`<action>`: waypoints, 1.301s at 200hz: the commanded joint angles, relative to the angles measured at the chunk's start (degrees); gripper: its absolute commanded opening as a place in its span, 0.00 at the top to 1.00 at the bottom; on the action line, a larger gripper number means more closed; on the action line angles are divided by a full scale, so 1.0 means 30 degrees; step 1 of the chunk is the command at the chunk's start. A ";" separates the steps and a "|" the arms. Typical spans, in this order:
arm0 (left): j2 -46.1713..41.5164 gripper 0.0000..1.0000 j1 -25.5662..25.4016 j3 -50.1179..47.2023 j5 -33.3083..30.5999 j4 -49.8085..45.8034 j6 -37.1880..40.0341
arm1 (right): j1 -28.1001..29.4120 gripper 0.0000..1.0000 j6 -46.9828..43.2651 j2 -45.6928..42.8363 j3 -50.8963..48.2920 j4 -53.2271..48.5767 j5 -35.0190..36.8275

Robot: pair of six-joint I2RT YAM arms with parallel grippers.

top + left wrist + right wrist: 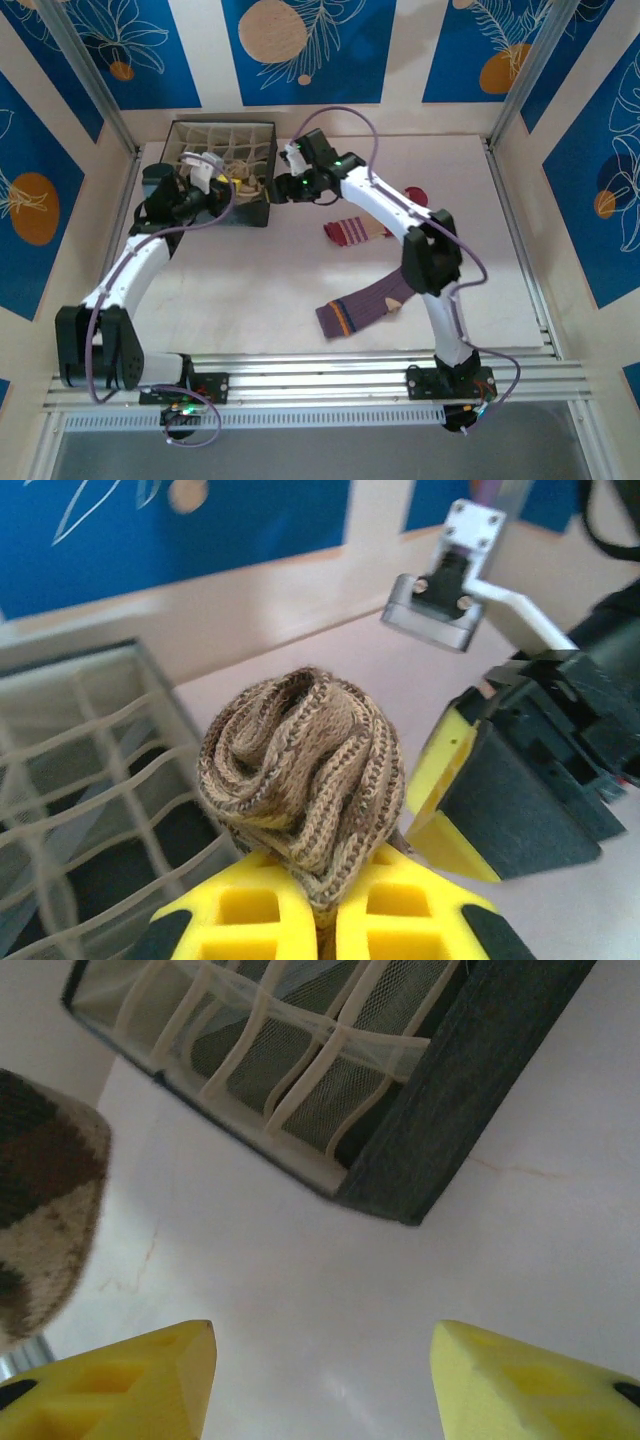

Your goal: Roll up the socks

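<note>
The brown-tan sock [300, 780] is rolled into a tight bundle, and my left gripper [325, 920] is shut on its lower end, holding it just right of the divided box. In the top view that left gripper [243, 186] sits at the box's front right corner. My right gripper [276, 186] is close beside it, and its yellow fingers [440, 780] stand to the right of the roll. In the right wrist view my right gripper [322, 1380] is open over bare table, with the brown sock [45, 1210] at the left edge. The pink-striped sock [352, 232] and the purple sock [365, 303] lie flat mid-table.
The dark grid-divided box [222, 145] stands at the back left, its mesh cells seen in the left wrist view [90, 780] and its corner in the right wrist view [400, 1090]. Metal frame rails border the white table [250, 290].
</note>
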 commanded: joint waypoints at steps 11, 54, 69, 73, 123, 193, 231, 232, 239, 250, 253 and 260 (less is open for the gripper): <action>0.2567 1.00 0.0395 0.2091 -0.3299 -0.0944 0.0922 | 0.0180 0.41 0.1303 0.4214 0.6952 -0.4971 0.1676; 0.6409 1.00 0.0541 0.4217 -0.3223 0.0681 0.0475 | -0.0223 0.41 0.2115 0.6168 0.8375 -0.4123 0.0853; 0.7707 1.00 0.0562 0.5166 -0.3284 0.0824 0.0497 | -0.0196 0.40 0.1917 0.6303 0.8040 -0.3378 0.0558; 0.7985 1.00 0.0554 0.5422 -0.3311 0.0861 0.0504 | -0.0204 0.41 0.1850 0.6389 0.8034 -0.3325 0.0504; 1.0594 1.00 0.0571 0.7910 -0.3256 0.0913 0.0519 | -0.0262 0.41 0.1408 0.6991 0.7989 -0.3379 0.0182; 1.0773 1.00 0.0687 0.8593 -0.3579 0.0428 0.1403 | 0.0024 0.41 0.1350 0.6529 0.8131 -0.2832 0.0951; 1.1199 1.00 0.0943 0.8585 -0.3418 -0.0211 0.1745 | 0.0426 0.40 0.1190 0.6358 0.8207 -0.2218 0.1831; 1.1208 1.00 0.0947 0.8584 -0.3410 -0.0226 0.1755 | 0.0438 0.40 0.1187 0.6358 0.8210 -0.2209 0.1840; 1.1267 1.00 0.1023 0.8478 -0.3388 -0.0268 0.1790 | 0.0468 0.40 0.1217 0.6373 0.8211 -0.2160 0.1875; 1.1355 1.00 0.1121 0.8301 -0.3328 -0.0321 0.1851 | 0.0501 0.40 0.1246 0.6398 0.8204 -0.2065 0.1901; 1.1384 1.00 0.1152 0.8251 -0.3319 -0.0342 0.1863 | 0.0526 0.40 0.1260 0.6389 0.8210 -0.2046 0.1901; 1.1411 1.00 0.1239 0.8170 -0.3321 -0.0401 0.1882 | 0.0533 0.40 0.1304 0.6388 0.8210 -0.2002 0.1901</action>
